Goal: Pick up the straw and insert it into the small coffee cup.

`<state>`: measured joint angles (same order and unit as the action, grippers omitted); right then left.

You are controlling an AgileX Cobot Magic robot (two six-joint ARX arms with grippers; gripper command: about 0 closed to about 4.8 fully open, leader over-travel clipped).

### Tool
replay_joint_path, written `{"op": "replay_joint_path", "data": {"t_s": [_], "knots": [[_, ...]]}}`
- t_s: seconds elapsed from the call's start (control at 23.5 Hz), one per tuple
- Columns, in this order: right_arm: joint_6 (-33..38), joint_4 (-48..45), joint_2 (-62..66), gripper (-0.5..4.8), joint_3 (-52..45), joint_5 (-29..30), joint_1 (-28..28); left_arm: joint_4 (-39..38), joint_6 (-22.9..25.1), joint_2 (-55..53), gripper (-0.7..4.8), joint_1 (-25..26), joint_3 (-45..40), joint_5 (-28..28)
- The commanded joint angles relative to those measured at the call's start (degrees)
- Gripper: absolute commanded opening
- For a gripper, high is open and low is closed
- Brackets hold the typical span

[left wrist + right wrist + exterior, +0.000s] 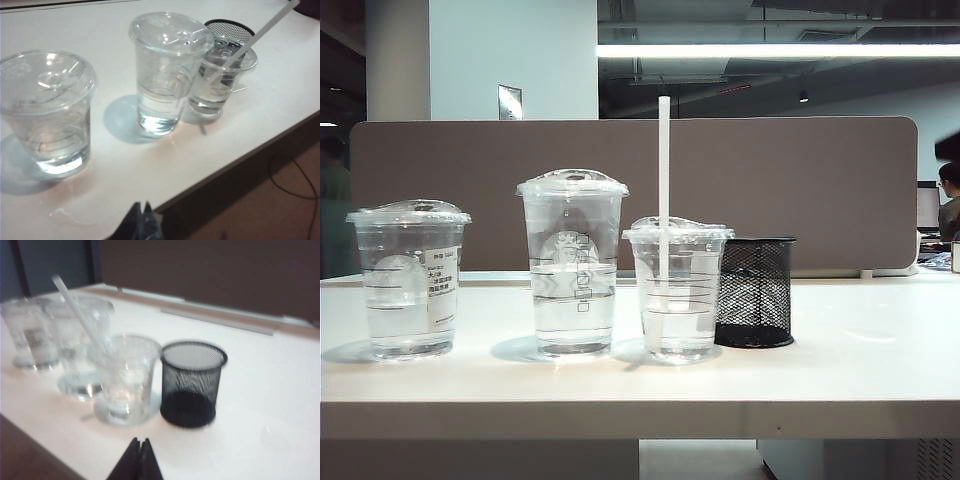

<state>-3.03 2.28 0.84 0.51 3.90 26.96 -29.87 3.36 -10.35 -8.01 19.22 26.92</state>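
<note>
- We are finding the straw standing upright in the small coffee cup, passing through its clear sip lid and rising well above every cup on the white table.
- We are noting that the small coffee cup is sitting just beside a black mesh pen holder, which is at its 3 o'clock in the exterior view; the two look to be touching or nearly so.
- We are seeing the tallest clear cup, bearing a round logo, at the small cup's 9 o'clock, close by, and a wide clear cup with a white label further out in the same direction, well apart.
- We are observing water in all three cups.
- We are recording the left gripper hanging off the table's near edge, its dark fingertips pressed together and holding nothing.
- We are recording the right gripper above the table's near edge, short of the small coffee cup and the pen holder, fingertips closed tight and empty.
- We are seeing only a dark part of the right gripper, and none of the left, at the right edge of the exterior view.
</note>
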Motion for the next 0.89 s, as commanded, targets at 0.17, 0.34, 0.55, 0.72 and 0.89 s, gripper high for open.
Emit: {"op": "replay_joint_path", "data": {"t_s": [0.17, 0.34, 0.55, 0.72, 0.89], "knots": [[0.11, 6.97, 0.09, -0.08, -0.37, 0.13, 0.04, 16.79, 0.04, 0.02, -0.05, 0.04, -3.89, -1.22], [0.09, 8.0, 0.11, -0.08, -0.35, -0.55, 0.02, 20.92, 0.02, 0.02, -0.05, 0.04, -8.59, -9.62], [0.07, 8.0, 0.11, -0.08, -0.35, -0.57, 0.04, 20.94, 0.04, 0.02, -0.05, 0.07, -12.59, -13.6], [0.07, 7.98, 0.11, -0.08, -0.35, -0.57, 0.04, 21.0, 1.16, 0.04, -0.05, 0.07, -16.22, -16.92], [0.07, 8.0, 0.11, -0.08, -0.35, -0.57, 0.04, 20.52, 1.27, 0.07, -0.04, 0.07, -18.71, -20.41]]}}
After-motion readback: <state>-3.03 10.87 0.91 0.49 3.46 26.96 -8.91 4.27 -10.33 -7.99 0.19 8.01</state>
